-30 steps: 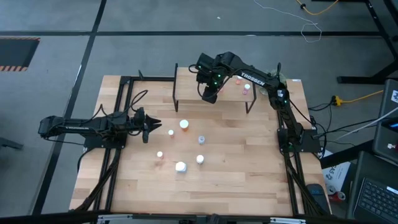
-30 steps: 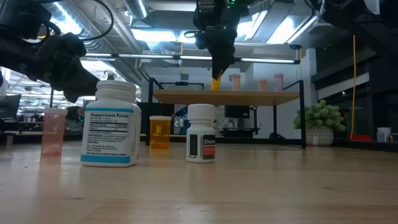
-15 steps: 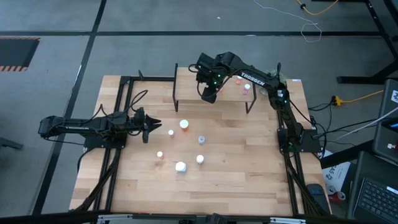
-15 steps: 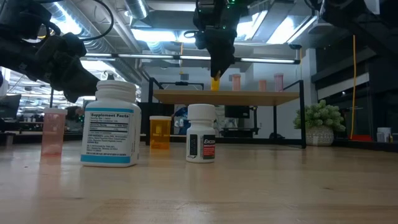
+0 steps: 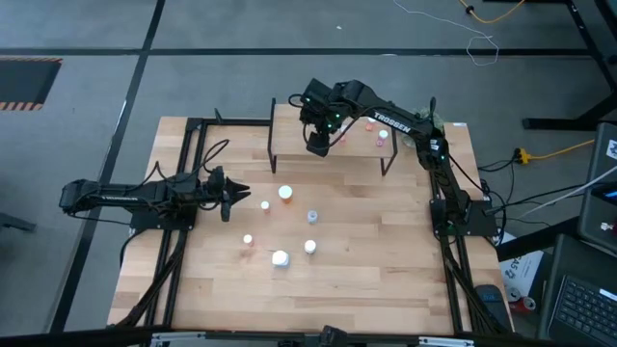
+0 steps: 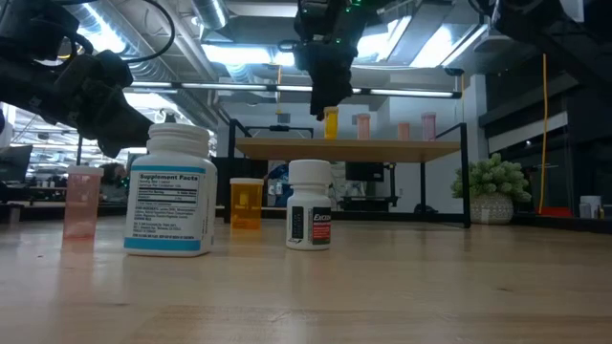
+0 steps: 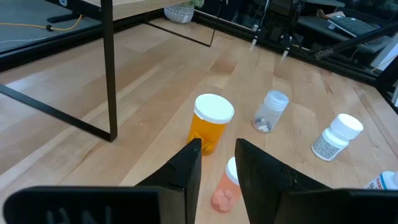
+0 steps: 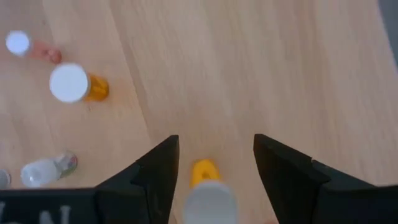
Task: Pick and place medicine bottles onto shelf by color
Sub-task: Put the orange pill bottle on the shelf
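The left hand (image 5: 234,194) waits low over the left side of the wooden surface (image 5: 366,270). Its two fingers (image 7: 186,168) sit close together with a small gap, and they hold nothing. Just past them, in the left wrist view, lies a little pink bottle (image 7: 225,186) with small pink pills inside, and behind it stands an orange bottle (image 7: 210,122) with a white cap. A bit further on, a clear bottle (image 7: 269,112) has a few pills at its bottom, and a white bottle (image 7: 336,135) with a label stands beyond it. From the low view, a big white bottle (image 6: 171,190) stands in front, with a see-through pink bottle (image 6: 81,202) to its left. Next comes the shelf (image 5: 289,113) at the back of the surface, a small wood board on thin black legs. The right hand (image 5: 315,146) hangs above the shelf with its fingers (image 8: 158,168) spread apart, letting go. A small yellow-orange bottle (image 6: 331,123) stands upright on the shelf right under it, free of the fingers. To the right on the shelf stand three pale pink bottles (image 6: 361,125).
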`<state>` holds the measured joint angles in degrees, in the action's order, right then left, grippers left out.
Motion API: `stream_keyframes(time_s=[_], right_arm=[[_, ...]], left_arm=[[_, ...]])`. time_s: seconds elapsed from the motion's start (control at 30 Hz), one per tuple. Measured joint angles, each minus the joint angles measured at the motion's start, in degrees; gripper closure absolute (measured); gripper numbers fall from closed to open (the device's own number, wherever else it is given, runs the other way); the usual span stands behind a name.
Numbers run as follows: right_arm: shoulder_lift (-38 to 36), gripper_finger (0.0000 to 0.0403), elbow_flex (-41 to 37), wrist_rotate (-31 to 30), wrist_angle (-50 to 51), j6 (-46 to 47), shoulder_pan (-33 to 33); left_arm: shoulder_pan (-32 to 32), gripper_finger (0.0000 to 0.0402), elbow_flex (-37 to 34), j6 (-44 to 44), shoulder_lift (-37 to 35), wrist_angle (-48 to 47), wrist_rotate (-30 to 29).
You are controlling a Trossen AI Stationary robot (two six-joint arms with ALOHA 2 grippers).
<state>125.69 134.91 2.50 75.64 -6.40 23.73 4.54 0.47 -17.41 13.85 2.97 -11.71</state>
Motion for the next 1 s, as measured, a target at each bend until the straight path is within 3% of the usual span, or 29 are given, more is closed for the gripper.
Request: stream_keyframes(time_s=[0.33,0.43,0.6,0.87,1.0], right_arm=[[-5.2,0.0192,0.0,-0.1,-2.2,1.6,0.0],[-9.3,0.0192,0.0,0.0,2.2,8.4,0.0],[-16.3,0.0192,0.1,5.6,12.5,15.0,-1.0],[-30.3,0.0192,-8.0,8.0,14.1,15.4,-12.8],[-40.3,0.0192,-19.8,-1.7,14.2,20.5,-21.2]], left_arm=[[0.0,0.0308,0.0,0.0,0.0,0.0,0.0],[0.0,0.0308,0.0,0.0,0.0,0.0,0.0],[0.0,0.0308,0.0,0.0,0.0,0.0,-0.1],[0.0,0.0308,0.0,-1.7,0.0,0.0,-0.8],[0.0,0.0308,0.0,-5.3,0.0,-0.3,1.6]])
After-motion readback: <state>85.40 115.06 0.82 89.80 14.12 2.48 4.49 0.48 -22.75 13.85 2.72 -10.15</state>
